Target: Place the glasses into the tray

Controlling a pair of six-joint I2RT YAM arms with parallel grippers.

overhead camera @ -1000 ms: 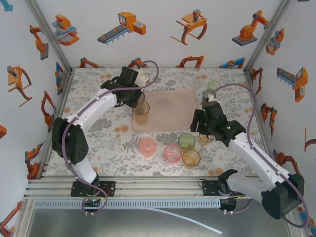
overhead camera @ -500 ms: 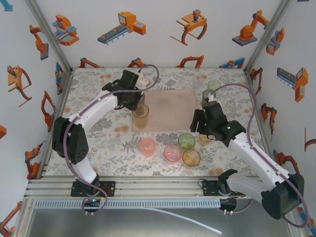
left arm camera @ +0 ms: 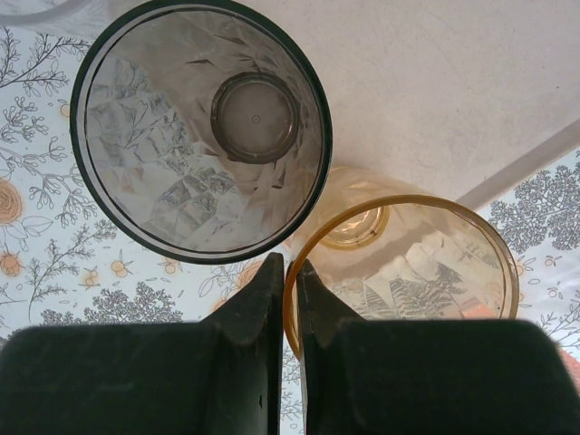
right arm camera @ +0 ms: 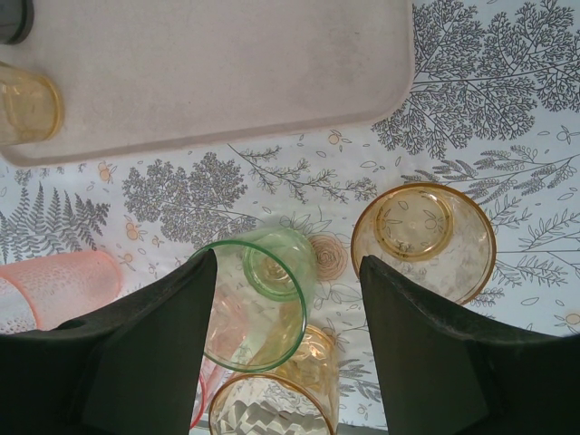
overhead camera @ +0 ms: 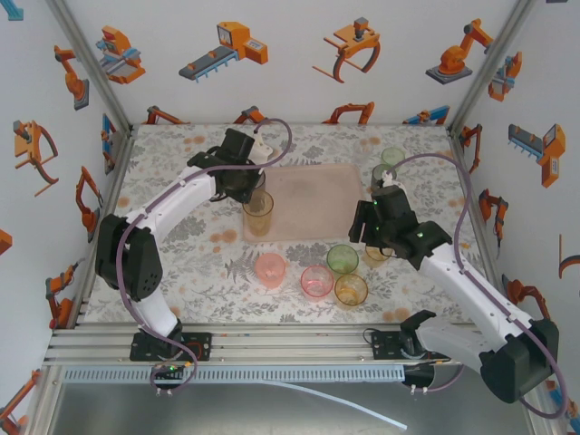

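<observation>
Though unclear from above, left tool (left arm camera: pixel 290 263) tight on orange glass (left arm camera: pixel 426 272) rim; right tool (right arm camera: pixel 287 258) wide, empty.

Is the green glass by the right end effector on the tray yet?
No, the green glass stands on the floral cloth, off the tray.

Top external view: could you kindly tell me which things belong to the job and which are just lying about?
Job: pink tray; tall orange tumbler; pale pink tumbler; rose tumbler; green tumbler; amber tumbler; far green tumbler.
Lying about: floral tablecloth; white tube; robot stickers on the walls.
</observation>
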